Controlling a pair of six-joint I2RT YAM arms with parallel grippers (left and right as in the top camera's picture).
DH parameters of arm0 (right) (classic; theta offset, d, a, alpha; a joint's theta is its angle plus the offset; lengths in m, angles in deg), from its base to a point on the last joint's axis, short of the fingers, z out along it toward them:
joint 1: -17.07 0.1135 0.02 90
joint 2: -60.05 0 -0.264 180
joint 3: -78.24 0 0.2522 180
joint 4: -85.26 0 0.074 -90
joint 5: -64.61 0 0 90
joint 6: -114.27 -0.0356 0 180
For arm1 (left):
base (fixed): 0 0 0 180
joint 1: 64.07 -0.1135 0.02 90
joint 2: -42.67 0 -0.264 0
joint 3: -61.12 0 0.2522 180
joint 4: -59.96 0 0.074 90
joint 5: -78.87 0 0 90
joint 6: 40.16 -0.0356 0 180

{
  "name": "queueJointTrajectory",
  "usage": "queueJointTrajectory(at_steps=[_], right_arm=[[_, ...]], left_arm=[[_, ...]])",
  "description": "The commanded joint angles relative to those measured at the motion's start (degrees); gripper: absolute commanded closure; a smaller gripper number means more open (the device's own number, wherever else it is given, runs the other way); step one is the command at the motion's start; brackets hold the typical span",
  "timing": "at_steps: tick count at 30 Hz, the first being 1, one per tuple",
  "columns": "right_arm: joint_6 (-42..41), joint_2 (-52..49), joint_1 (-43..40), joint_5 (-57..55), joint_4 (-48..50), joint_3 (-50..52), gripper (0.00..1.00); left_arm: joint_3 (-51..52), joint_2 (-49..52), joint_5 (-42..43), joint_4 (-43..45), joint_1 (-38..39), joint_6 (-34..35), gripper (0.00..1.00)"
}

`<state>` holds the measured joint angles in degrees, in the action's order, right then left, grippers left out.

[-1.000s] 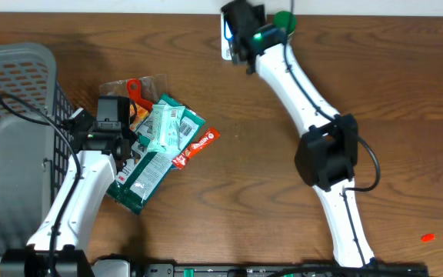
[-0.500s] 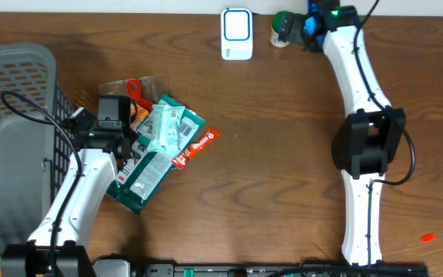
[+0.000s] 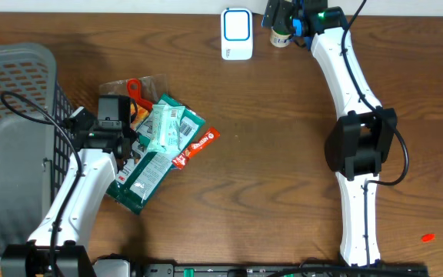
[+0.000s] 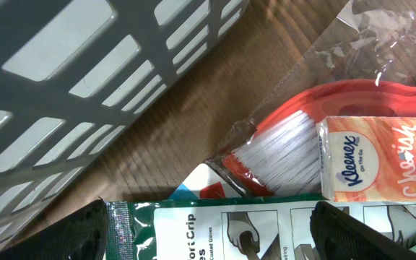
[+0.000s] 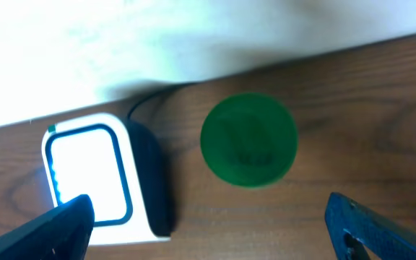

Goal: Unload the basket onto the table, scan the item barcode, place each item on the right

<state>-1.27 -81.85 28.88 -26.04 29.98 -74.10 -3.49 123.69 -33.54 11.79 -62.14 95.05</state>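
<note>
The white barcode scanner (image 3: 237, 32) with a lit blue ring stands at the table's far edge and also shows in the right wrist view, scanner (image 5: 92, 173). My right gripper (image 3: 283, 19) hovers open by a green-capped bottle (image 5: 249, 139), holding nothing, right gripper (image 5: 215, 231). At the left lies a pile of items: a green gloves pack (image 3: 141, 181), a mint pack with a barcode label (image 3: 168, 127) and a red-orange bar (image 3: 198, 146). My left gripper (image 3: 125, 150) stands open over the gloves pack (image 4: 193, 224), left gripper (image 4: 211, 242), not closed on it.
A grey slatted basket (image 3: 14, 115) fills the left side, close to my left arm, basket (image 4: 85, 72). A red brush in clear wrap (image 4: 323, 108) and a Kleenex tissue pack (image 4: 381, 155) lie in the pile. A small red bit (image 3: 428, 238) lies at the front right.
My right arm swung from above the scanner to the right, then back a little to the left over the green-capped bottle. The left arm and the pile have not moved.
</note>
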Motion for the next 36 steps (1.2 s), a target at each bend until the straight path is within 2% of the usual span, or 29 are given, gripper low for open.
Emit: queueJointTrajectory(at_steps=[1, 15, 26, 36], right_arm=[[-2.4, -0.59, -0.76, -2.75, 1.51, -0.52, 0.01], [-4.61, -2.93, -3.5, -2.29, 3.52, -0.52, 0.01], [19.63, -5.6, -1.95, -0.76, 10.1, -0.52, 0.01], [27.41, -10.01, 0.2, -0.57, 10.08, -0.48, 0.01]], left_arm=[[0.42, 0.61, -0.63, 0.15, -0.37, 1.16, 0.11], [0.42, 0.66, -0.63, 0.48, -0.37, 1.16, 0.11], [0.42, 0.68, -0.63, 0.59, -0.37, 1.16, 0.11], [0.42, 2.71, -0.63, 1.36, -0.37, 1.16, 0.11]])
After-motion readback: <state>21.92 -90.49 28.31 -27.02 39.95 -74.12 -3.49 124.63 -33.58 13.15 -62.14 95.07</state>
